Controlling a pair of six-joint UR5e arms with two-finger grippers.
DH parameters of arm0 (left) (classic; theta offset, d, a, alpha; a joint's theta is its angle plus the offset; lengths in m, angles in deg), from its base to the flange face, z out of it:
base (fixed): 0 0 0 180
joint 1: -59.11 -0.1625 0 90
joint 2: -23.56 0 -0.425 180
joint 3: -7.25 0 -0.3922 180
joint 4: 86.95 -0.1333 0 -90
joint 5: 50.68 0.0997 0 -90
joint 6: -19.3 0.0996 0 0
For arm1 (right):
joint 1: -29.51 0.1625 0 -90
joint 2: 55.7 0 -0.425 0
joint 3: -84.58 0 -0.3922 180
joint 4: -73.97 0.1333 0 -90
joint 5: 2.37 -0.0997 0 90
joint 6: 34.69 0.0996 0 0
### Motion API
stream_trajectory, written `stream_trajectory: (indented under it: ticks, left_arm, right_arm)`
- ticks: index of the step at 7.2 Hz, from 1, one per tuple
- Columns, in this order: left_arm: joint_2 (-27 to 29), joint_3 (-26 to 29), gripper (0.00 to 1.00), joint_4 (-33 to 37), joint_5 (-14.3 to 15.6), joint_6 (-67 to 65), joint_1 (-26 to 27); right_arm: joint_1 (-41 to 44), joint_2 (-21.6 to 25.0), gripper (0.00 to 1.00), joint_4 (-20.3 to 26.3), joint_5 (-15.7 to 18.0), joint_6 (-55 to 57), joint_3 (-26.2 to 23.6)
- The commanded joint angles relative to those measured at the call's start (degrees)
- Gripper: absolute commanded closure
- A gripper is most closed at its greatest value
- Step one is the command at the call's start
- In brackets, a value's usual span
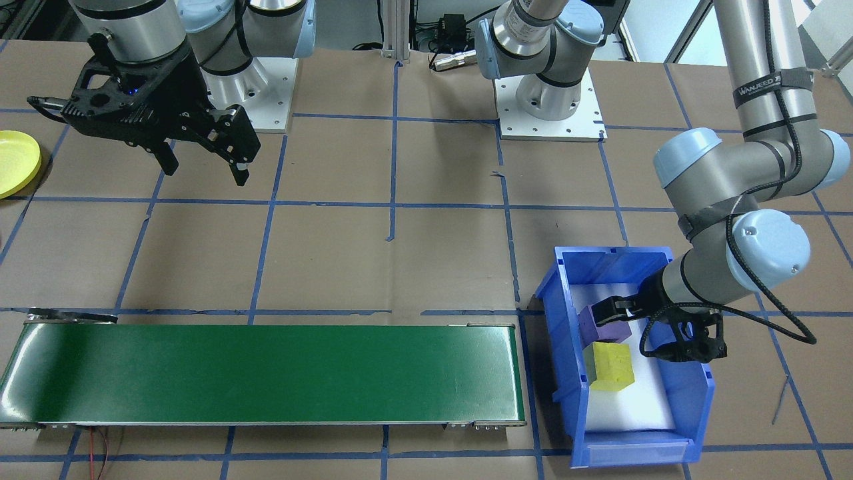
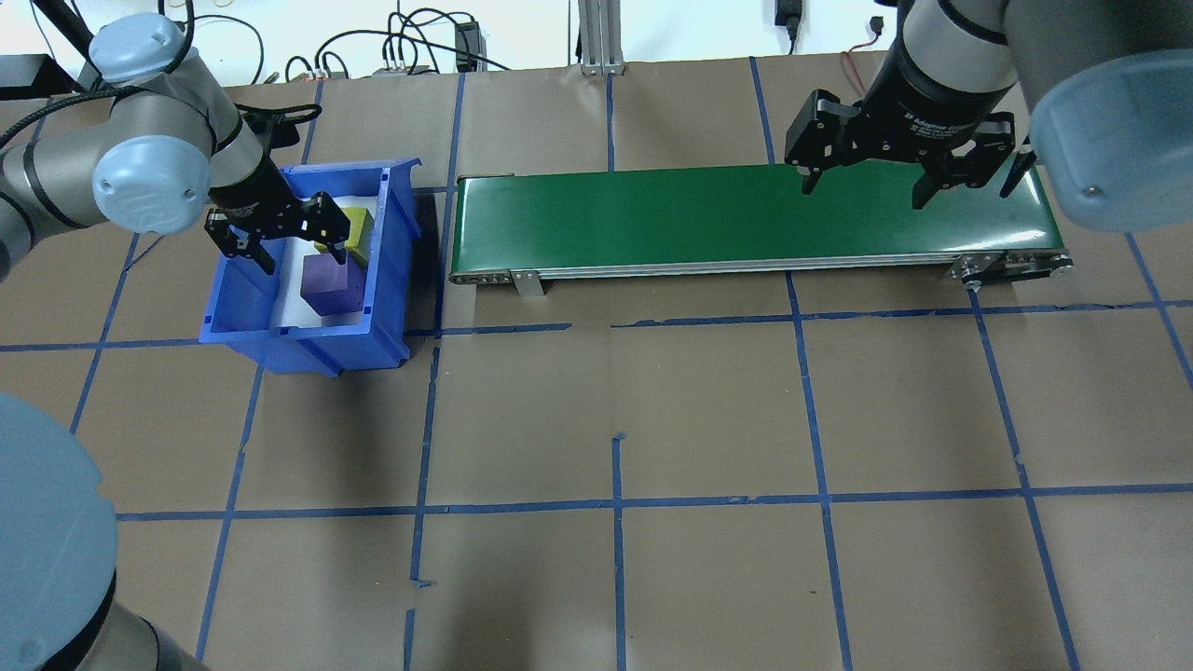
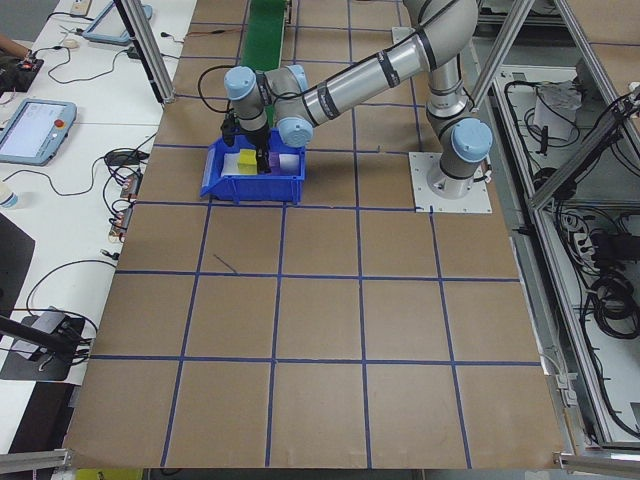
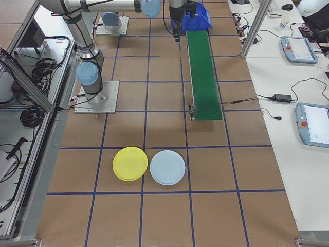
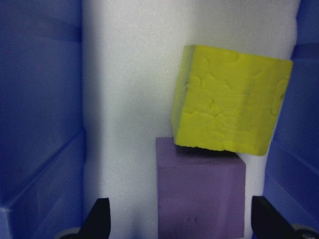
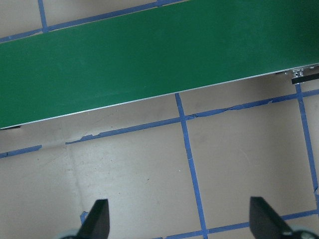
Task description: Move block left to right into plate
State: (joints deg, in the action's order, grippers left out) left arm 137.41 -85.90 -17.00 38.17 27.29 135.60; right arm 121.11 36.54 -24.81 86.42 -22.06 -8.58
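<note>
Two foam blocks lie on white padding in a blue bin (image 2: 308, 349): a purple block (image 2: 331, 284) and a yellow block (image 2: 359, 226), whose edge rests on the purple one (image 5: 199, 194). My left gripper (image 2: 303, 261) is inside the bin, open. The purple block sits between its fingers in the left wrist view, and neither finger touches it. My right gripper (image 2: 862, 191) hangs open and empty over the table beside the green conveyor belt (image 2: 727, 219). The yellow plate (image 1: 16, 162) lies far to the robot's right, also seen as the yellow plate (image 4: 130, 163) on the table.
A light blue plate (image 4: 167, 167) lies beside the yellow one. The conveyor belt (image 1: 266, 373) runs between the bin (image 1: 633, 453) and the plates' side. Blue tape lines grid the brown table. Both arm bases stand at the robot's edge.
</note>
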Motion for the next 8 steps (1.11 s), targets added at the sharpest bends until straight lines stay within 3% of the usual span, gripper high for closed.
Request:
stream_trajectory:
  ticks: [1, 8]
  left_arm:
    - [-0.03, -0.19, 0.00, 0.01, -0.34, -0.08, -0.11]
    - [-0.03, -0.98, 0.10, -0.17, -0.43, 0.36, -0.81]
  right_arm:
    - [-0.02, -0.04, 0.00, -0.01, 0.07, 0.03, 0.00]
    - [0.07, -0.04, 0.00, -0.01, 0.16, 0.03, 0.00]
